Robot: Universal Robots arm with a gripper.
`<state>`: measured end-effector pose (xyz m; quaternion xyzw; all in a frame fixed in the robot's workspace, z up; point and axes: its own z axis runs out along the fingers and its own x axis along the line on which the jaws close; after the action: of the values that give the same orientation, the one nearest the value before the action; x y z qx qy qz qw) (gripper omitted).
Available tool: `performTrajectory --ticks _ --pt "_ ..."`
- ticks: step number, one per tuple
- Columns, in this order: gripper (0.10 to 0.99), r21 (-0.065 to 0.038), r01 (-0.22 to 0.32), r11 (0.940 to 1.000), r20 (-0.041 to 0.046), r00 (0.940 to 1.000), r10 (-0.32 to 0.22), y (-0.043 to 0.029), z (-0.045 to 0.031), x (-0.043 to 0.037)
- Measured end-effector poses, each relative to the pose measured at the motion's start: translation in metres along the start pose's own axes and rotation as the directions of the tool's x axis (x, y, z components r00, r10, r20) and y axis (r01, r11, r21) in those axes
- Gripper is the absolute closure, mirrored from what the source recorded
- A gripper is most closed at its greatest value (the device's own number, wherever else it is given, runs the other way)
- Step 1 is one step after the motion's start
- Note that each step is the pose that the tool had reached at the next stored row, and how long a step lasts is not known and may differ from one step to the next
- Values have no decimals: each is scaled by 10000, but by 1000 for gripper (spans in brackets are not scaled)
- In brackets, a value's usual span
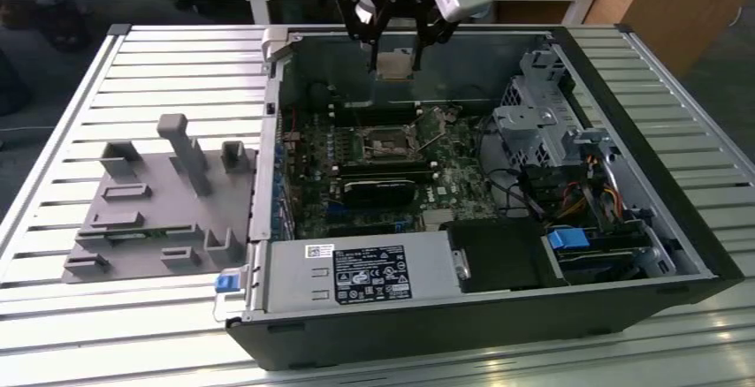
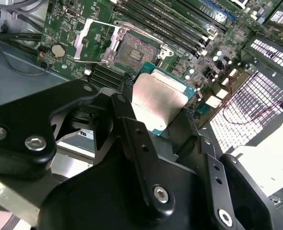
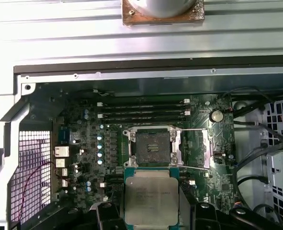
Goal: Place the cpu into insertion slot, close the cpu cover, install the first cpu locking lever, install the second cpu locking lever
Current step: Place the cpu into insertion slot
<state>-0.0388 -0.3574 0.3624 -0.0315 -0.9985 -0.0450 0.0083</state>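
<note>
Currently the gripper (image 1: 397,51) pinches the cpu (image 3: 152,196) by its edges; below it lies the empty insertion slot (image 3: 153,148), its cpu cover (image 3: 195,148) swung open.

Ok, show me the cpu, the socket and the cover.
cpu (image 3: 151,199), first wrist view, middle of its metal top.
socket (image 3: 152,147), first wrist view, middle of its open bed.
cover (image 3: 176,149), first wrist view, frame bar beside the socket.

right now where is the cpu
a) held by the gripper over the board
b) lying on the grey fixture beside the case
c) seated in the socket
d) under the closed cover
a: the gripper clamps the cpu by its edges over the motherboard, while the socket lies bare with the cpu cover swung open.
</note>
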Motion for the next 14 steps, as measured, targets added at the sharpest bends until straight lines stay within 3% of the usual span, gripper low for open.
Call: performTrajectory --ticks 14 --pt "545 -21 -1020 9948 91 9947 1020 0 3 0"
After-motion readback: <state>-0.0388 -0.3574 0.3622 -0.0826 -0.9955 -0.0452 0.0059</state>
